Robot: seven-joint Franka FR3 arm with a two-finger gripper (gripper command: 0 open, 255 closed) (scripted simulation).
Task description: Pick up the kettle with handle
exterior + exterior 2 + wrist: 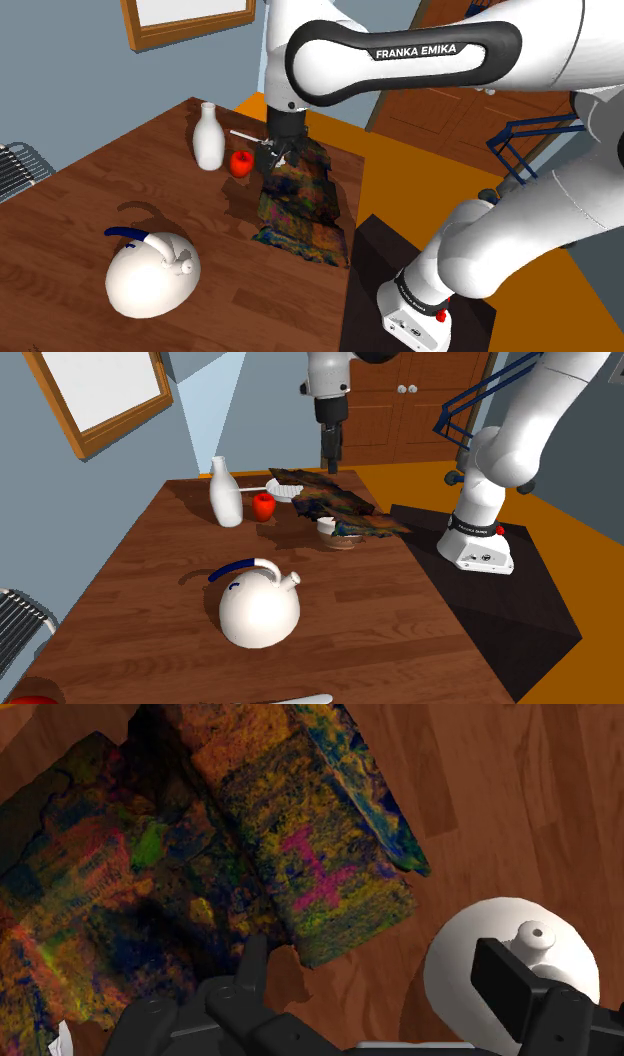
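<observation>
Plainly the white kettle with its blue handle sits upright on the wooden table. It is at the lower left of the shoulder view and low in the middle of the second exterior view, where its spout points toward the frame's right. The gripper hangs well apart from it, in the upper middle of the shoulder view, above a ragged multi-coloured sheet lying on the table at the middle of that frame. In the second exterior view the gripper stands high above that sheet, near the top of the frame. Its two black fingers stand apart with nothing clasped between them. In the wrist view the gripper looks down on the sheet and bare wood, and the white kettle shows behind one finger. A white bottle stands upright just beside a red apple, left of the gripper in the shoulder view.
</observation>
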